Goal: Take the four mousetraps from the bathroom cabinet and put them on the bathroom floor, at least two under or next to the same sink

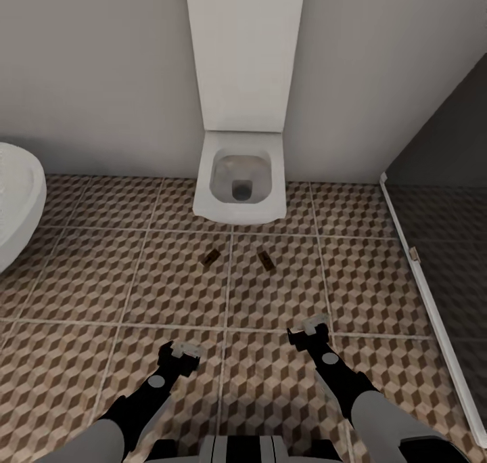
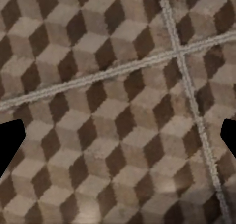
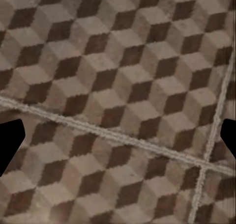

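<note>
Two mousetraps lie on the cube-patterned bathroom floor (image 1: 101, 280) in the head view, small brown boards, one (image 1: 211, 258) left of a grout line and one (image 1: 266, 260) right of it. Both rest just in front of a white toilet-like fixture. My left gripper (image 1: 181, 350) and right gripper (image 1: 308, 331) hover low over the tiles, nearer to me than the traps. Each is open and holds nothing. The wrist views give bare tiles (image 2: 118, 111) (image 3: 118, 101) between widely spread fingertips (image 2: 10, 143) (image 3: 10, 143). The cabinet is out of view and the sink is partly in view.
The white fixture (image 1: 240, 179) has a square bowl and a tall upright panel against the grey wall. A rounded white sink edge (image 1: 17, 199) bulges in at the left. A dark glass partition with a white floor rail (image 1: 423, 280) closes off the right side.
</note>
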`<state>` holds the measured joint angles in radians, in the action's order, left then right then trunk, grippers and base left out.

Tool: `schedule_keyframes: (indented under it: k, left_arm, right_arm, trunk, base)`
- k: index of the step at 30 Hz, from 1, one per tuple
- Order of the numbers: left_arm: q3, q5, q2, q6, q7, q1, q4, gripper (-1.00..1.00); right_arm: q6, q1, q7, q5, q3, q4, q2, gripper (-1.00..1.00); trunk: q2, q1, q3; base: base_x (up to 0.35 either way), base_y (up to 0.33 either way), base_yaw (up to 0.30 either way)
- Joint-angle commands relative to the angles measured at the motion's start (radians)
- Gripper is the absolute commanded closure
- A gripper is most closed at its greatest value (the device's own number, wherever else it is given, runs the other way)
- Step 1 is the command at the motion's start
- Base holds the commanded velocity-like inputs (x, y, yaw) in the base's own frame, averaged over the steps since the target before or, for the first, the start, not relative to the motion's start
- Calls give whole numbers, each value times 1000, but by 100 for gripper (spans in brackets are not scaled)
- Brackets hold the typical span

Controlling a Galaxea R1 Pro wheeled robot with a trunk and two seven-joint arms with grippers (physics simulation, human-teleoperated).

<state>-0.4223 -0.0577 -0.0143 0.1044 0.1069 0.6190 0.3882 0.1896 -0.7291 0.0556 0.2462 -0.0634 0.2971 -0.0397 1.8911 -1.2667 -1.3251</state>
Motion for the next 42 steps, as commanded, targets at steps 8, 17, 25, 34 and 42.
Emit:
schedule_keyframes:
  k: [8, 17, 25, 34, 42]
  left_arm:
    - [-8, -9, -14, 15, 5, 1, -33, -100]
    - [-7, -12, -28, 26, 1, 1, -41, -100]
    - [-3, -27, -29, 27, -64, 1, -31, -100]
    - [65, -30, -33, 28, -233, 0, -15, -100]
    - [94, -30, -68, 28, -282, 1, -21, -100]
  right_arm:
    - [6, 2, 4, 1, -4, -2, 31, -100]
    - [30, 2, 4, -2, -4, -4, 47, -100]
    - [40, 16, 4, -3, -3, -3, 54, -100]
    - [43, 23, -12, -4, 3, -3, 85, -100]
    - [44, 23, -48, -4, 7, -3, 91, -100]
  trunk:
    - [-56, 31, 35]
    - [-119, 65, 76]
    - [-175, 96, 111]
    - [-238, 130, 151]
    - [-294, 161, 187]
  base:
    - [0, 0, 0]
    - [0, 0, 0]
    - [0, 0, 0]
    - [0, 0, 0]
    - [0, 0, 0]
